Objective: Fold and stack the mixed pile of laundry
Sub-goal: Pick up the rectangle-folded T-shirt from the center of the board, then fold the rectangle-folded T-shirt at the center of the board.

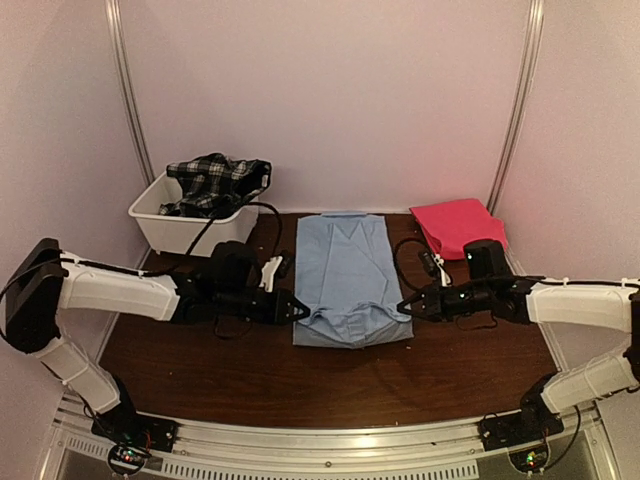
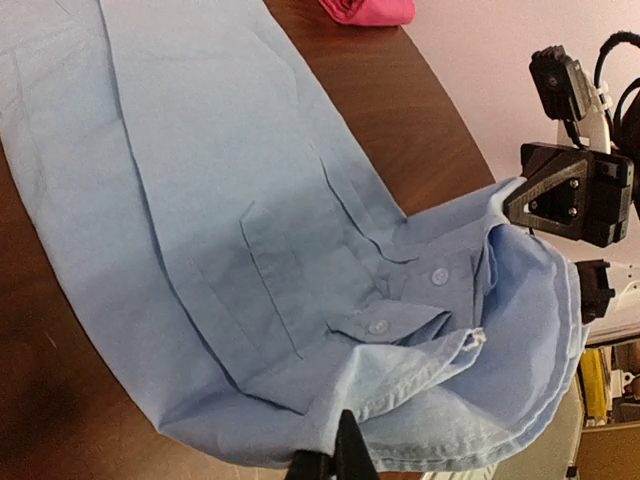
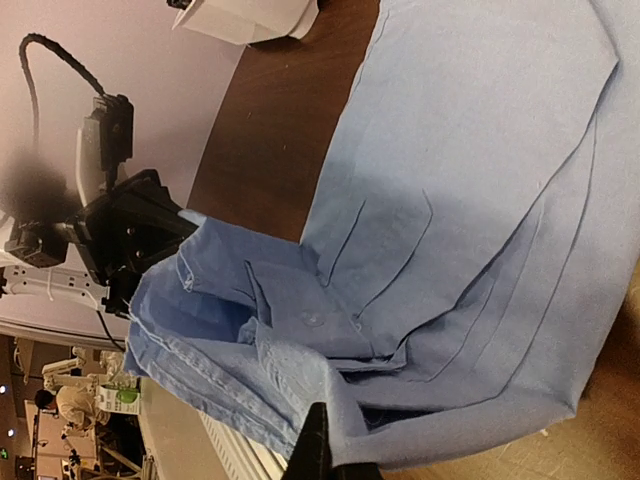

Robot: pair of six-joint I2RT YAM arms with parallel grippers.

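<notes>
Dead centre of the table (image 1: 300, 380) lies the shirt (image 1: 345, 270), a long narrow strip running twelve to six. Up at ten o'clock the plaid (image 1: 215, 182) sits crumpled in the tub (image 1: 160, 225), not yet folded. At two o'clock the pink cloth (image 1: 457, 225) rests folded flat. Left gripper (image 1: 300, 310) and right gripper (image 1: 404, 306) each pinch a six-o'clock corner of the shirt, hem raised. By the look of it: one piece done, one midway, one waiting, no stack yet.
</notes>
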